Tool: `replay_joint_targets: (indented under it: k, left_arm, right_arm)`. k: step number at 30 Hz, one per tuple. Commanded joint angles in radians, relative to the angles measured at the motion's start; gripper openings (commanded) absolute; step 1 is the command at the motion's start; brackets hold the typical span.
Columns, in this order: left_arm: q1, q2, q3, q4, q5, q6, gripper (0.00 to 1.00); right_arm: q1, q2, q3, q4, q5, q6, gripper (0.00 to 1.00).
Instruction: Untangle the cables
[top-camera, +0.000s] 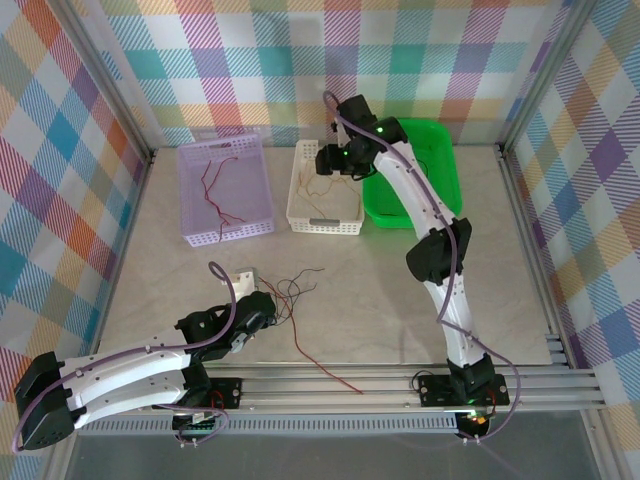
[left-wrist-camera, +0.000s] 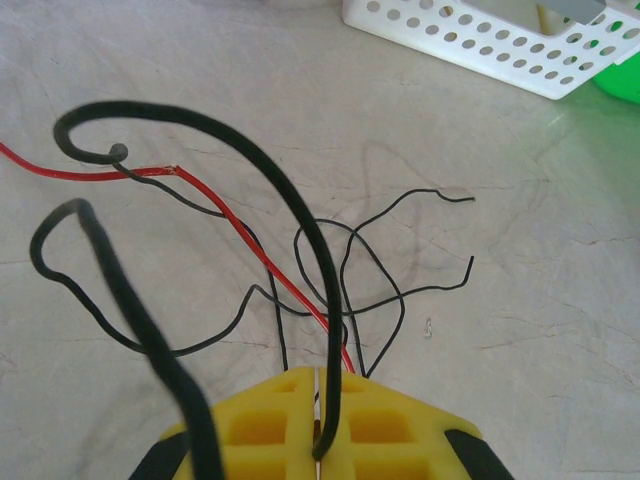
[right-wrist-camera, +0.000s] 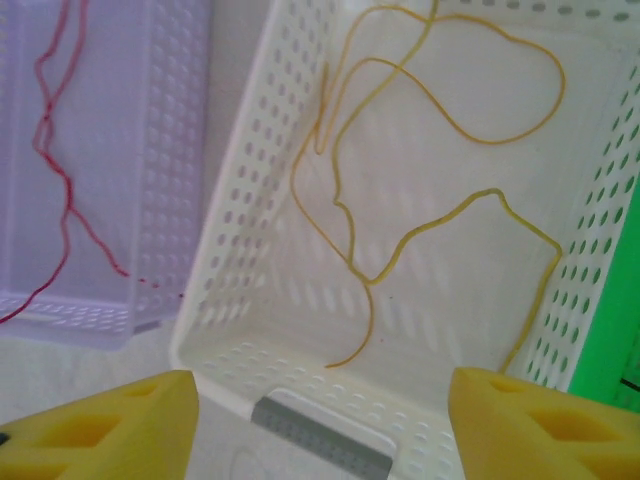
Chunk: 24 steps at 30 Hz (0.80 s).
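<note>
A tangle of thin black cables (top-camera: 292, 290) (left-wrist-camera: 375, 270) lies on the table with a red cable (top-camera: 325, 366) (left-wrist-camera: 250, 240) running through it toward the front rail. My left gripper (top-camera: 262, 302) (left-wrist-camera: 320, 388) is shut on one black cable (left-wrist-camera: 328, 330), which arches up out of its yellow pads. Yellow cables (top-camera: 320, 186) (right-wrist-camera: 450, 125) lie loose in the white basket (top-camera: 300, 215) (right-wrist-camera: 240, 200). Above that basket hangs my right gripper (top-camera: 326, 160) (right-wrist-camera: 322, 398), open with nothing between its fingers. Another red cable (top-camera: 215, 192) (right-wrist-camera: 55, 185) rests in the lilac basket (top-camera: 262, 180) (right-wrist-camera: 160, 150).
A green bin (top-camera: 445, 195) stands to the right of the white basket, under the right arm. The three containers line the back of the table. The aluminium rail (top-camera: 380, 385) runs along the near edge, and frame posts with checked walls close in the sides.
</note>
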Motion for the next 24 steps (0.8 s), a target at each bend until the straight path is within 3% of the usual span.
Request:
replay_joint_targets:
  k: [1, 4, 14, 19, 24]
  left_arm:
    - [0.015, -0.022, 0.020, -0.010, 0.002, -0.023, 0.00]
    - [0.016, -0.027, 0.033, -0.015, -0.004, -0.031, 0.00]
    - [0.016, -0.043, 0.107, -0.060, -0.025, -0.095, 0.00]
    - [0.017, -0.042, 0.149, -0.069, -0.037, -0.101, 0.00]
    - [0.018, -0.014, 0.187, -0.082, -0.052, -0.100, 0.00]
  right_arm:
    - [-0.003, -0.103, -0.033, -0.033, -0.085, -0.002, 0.70]
    - [0.007, -0.229, -0.230, 0.023, -0.187, -0.013, 0.75]
    - [0.097, -0.793, -1.238, 0.550, -0.383, 0.049, 0.82]
    - [0.230, -0.928, -1.598, 0.771, -0.374, 0.084, 0.82]
    - [0.381, -0.906, -1.787, 0.929, -0.264, 0.137, 0.81]
